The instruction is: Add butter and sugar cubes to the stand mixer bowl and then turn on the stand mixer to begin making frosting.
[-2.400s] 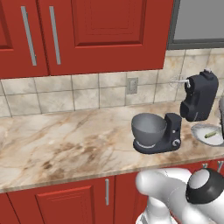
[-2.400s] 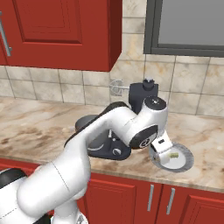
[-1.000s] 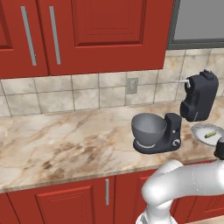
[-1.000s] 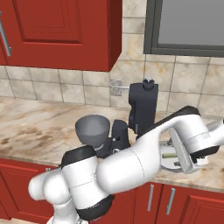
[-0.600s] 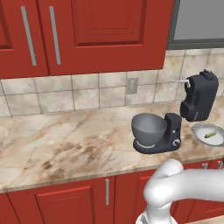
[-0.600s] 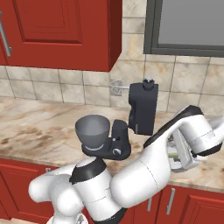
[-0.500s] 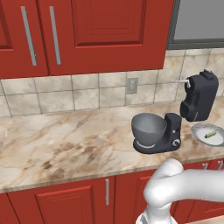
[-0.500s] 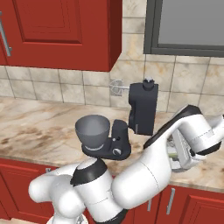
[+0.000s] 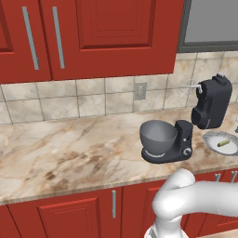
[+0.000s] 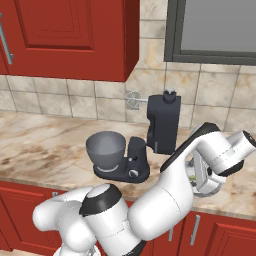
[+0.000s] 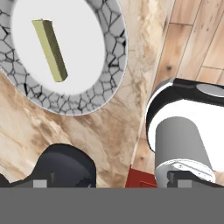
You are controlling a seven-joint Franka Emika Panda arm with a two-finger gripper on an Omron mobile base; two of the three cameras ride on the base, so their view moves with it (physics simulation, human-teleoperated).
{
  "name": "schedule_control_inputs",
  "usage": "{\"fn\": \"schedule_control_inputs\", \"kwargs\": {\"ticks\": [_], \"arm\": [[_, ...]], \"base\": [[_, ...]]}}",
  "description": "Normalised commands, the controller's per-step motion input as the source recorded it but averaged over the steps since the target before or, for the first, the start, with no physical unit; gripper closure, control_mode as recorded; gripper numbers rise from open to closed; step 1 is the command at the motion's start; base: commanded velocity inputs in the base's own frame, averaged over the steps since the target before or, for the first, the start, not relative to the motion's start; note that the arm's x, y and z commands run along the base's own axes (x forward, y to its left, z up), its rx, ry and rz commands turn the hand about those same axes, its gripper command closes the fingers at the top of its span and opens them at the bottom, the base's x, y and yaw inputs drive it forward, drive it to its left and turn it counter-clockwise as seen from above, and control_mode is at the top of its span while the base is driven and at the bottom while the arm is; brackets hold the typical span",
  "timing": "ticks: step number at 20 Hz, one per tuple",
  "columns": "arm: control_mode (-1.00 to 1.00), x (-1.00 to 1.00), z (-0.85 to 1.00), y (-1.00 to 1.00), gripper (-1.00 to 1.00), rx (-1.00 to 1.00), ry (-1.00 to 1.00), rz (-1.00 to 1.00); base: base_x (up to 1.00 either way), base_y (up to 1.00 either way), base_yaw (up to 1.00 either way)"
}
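The dark stand mixer stands on the counter with its head tilted back and its whisk raised. The grey stand mixer bowl sits on the mixer's base and looks empty. Right of the mixer is a round plate with the olive butter stick lying on it. In the hand view the butter lies on the plate at the upper left. My gripper hovers above the plate's edge, open, holding nothing. The sugar cubes are out of view.
Red cabinets hang above the tiled backsplash, and an outlet sits behind the mixer. The marble counter runs wide to the left of the mixer. My arm curves in front of the mixer's right side. Wooden floor shows past the counter edge.
My arm has swung from in front of the mixer to the right, bringing the hand over the plate. Over the last half second it barely moves. The jaws stay open.
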Motion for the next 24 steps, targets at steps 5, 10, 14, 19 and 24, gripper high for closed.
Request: {"fn": "schedule_control_inputs", "kwargs": {"ticks": [5,10,14,19,24], "arm": [[-1.00,0.12,-0.09,0.07,-1.00,0.00,0.09,-0.14],[-1.00,0.22,-0.15,0.01,-1.00,0.00,0.04,-0.09],[-1.00,0.21,-0.23,0.00,-1.00,0.00,0.00,-0.03],[-1.00,0.19,-0.28,0.00,-1.00,0.00,0.00,-0.01],[-1.00,0.18,-0.23,-0.01,-1.00,0.00,0.00,-0.01]], "base": [[0.00,0.00,0.00],[0.00,0.00,0.00],[0.00,0.00,0.00],[0.00,0.00,0.00],[0.00,0.00,0.00]]}}
